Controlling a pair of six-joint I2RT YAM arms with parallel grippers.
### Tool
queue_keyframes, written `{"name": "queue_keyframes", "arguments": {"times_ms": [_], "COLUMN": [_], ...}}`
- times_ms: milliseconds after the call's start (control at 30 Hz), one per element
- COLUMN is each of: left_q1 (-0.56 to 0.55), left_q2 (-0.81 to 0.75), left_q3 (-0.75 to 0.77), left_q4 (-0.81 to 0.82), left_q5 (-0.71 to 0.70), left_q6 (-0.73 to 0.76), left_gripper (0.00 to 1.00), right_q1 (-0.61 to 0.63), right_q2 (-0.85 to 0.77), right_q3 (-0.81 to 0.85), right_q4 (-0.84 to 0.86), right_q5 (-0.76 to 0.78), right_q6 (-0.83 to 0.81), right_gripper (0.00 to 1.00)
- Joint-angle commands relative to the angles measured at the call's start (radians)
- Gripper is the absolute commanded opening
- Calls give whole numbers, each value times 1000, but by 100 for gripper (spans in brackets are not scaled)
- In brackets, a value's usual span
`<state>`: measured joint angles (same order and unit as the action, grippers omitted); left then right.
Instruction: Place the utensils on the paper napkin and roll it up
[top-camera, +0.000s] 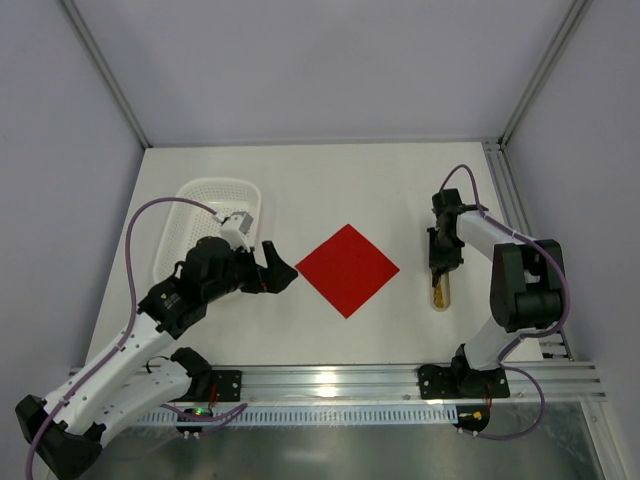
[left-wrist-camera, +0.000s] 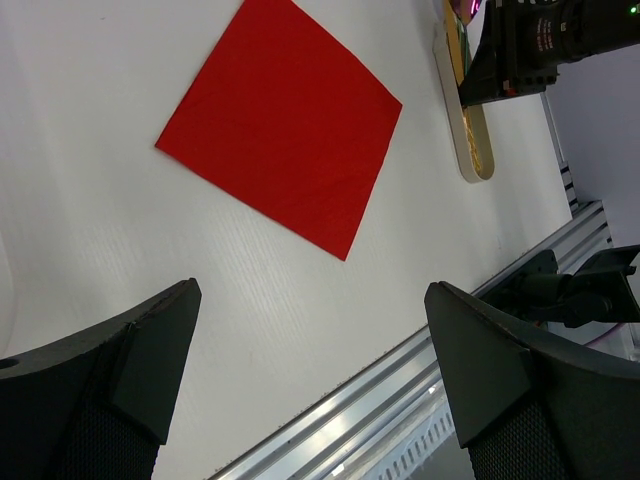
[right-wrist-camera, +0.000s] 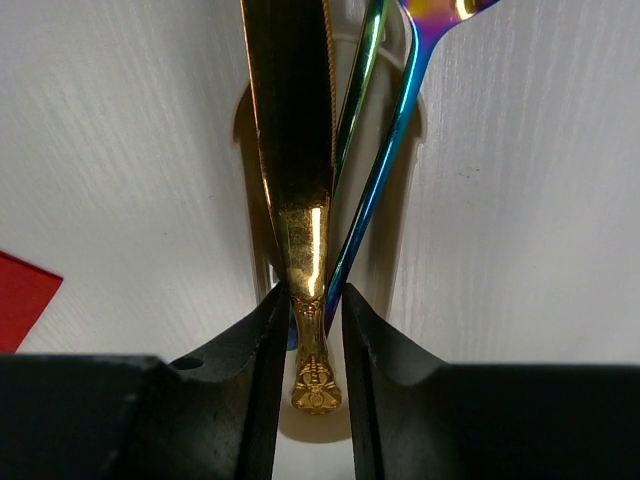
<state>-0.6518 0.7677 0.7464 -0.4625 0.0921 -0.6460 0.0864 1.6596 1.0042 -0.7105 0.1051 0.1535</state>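
Note:
The red paper napkin (top-camera: 347, 269) lies flat as a diamond mid-table, also seen in the left wrist view (left-wrist-camera: 280, 125) and at the edge of the right wrist view (right-wrist-camera: 20, 295). The utensils lie in a beige oblong tray (top-camera: 441, 296) to its right. In the right wrist view, two iridescent handles (right-wrist-camera: 385, 170) cross beside a gold handle (right-wrist-camera: 305, 250). My right gripper (right-wrist-camera: 310, 300) reaches down into the tray, its jaws pinching the gold handle and the blue iridescent handle's end together. My left gripper (top-camera: 281, 270) hovers wide open, holding nothing, left of the napkin.
A white perforated basket (top-camera: 200, 200) stands at the left behind the left arm. An aluminium rail (top-camera: 400, 380) runs along the near table edge. White walls and frame posts close in the back and sides.

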Motion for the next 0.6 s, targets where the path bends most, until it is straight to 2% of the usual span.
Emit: {"name": "queue_keyframes", "arguments": {"times_ms": [0, 200, 433, 567], "left_q1": [3, 3, 3, 1], "left_q2": [-15, -7, -7, -1], "left_q3": [10, 10, 7, 11], "left_q4": [41, 47, 50, 50], "left_q5": [17, 20, 17, 18], "left_q6": [9, 11, 6, 9], "left_gripper": [100, 100, 100, 99], "right_q1": [-8, -10, -11, -11], "right_q2": [17, 34, -24, -47], "right_q3": [24, 25, 40, 65], "right_q4": [8, 17, -6, -55], "right_q5": [-2, -24, -8, 16], "right_q6": [-9, -20, -22, -17], "right_gripper": [30, 26, 8, 4]}}
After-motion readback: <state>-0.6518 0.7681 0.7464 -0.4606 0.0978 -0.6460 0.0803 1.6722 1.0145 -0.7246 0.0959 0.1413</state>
